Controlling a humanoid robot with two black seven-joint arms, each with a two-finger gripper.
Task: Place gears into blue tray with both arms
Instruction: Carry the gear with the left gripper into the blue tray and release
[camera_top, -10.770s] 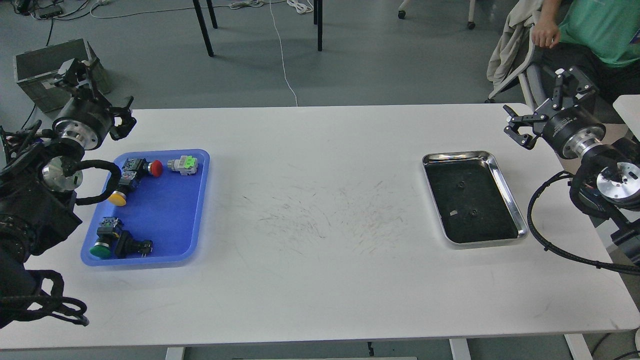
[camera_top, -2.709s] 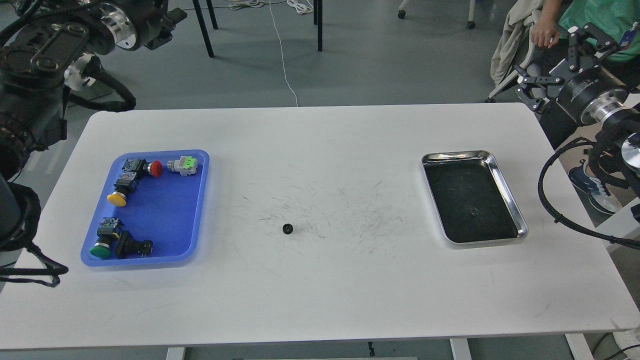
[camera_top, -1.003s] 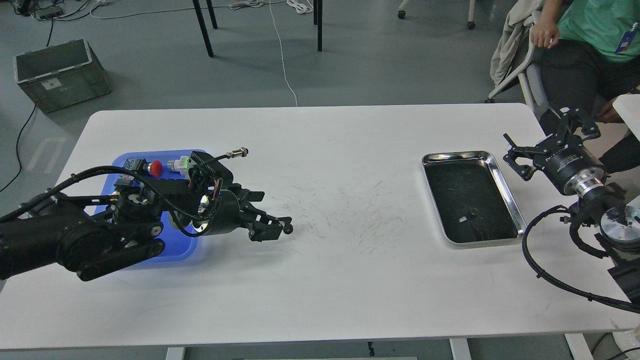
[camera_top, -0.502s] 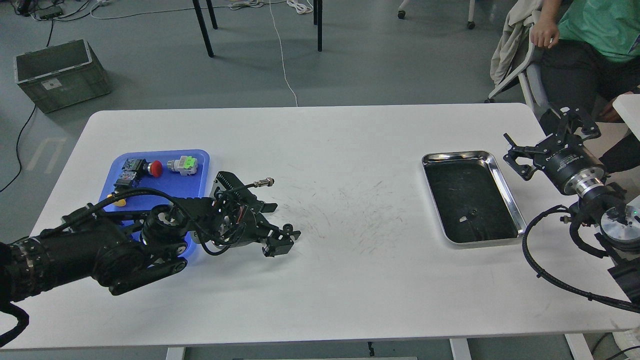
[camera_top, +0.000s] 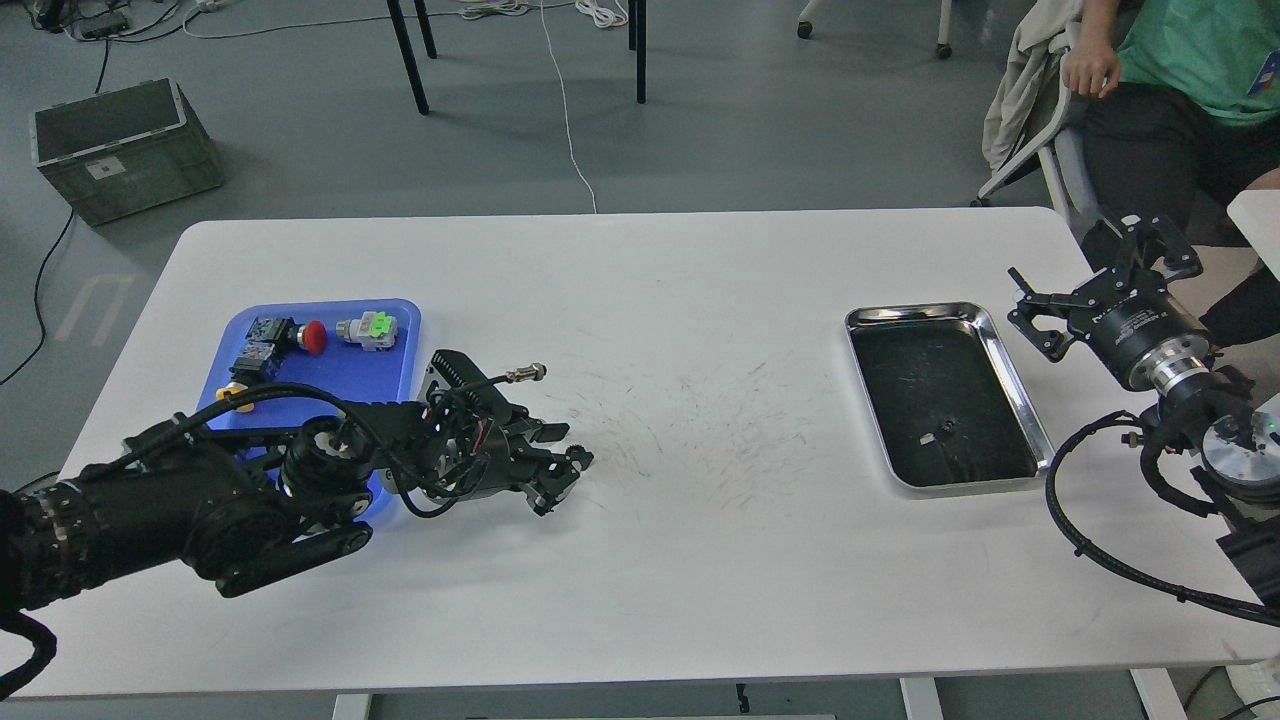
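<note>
At the left of the frame, the blue tray (camera_top: 390, 375) held push-button switches: a red-capped one (camera_top: 290, 335), a grey one with a green cap (camera_top: 367, 329) and a yellow-capped one (camera_top: 240, 390); the left arm covered its lower part. The left pincer (camera_top: 565, 472) lay low over the white counter (camera_top: 640, 560) just right of that tray, clenched on one small black gear (camera_top: 576, 458). At centre right, the steel tray (camera_top: 1020, 400) held the other gear (camera_top: 945, 428) beside a tiny grey chip (camera_top: 926, 438). The right pincer (camera_top: 1040, 318) hovered released by the steel tray's upper right corner.
</note>
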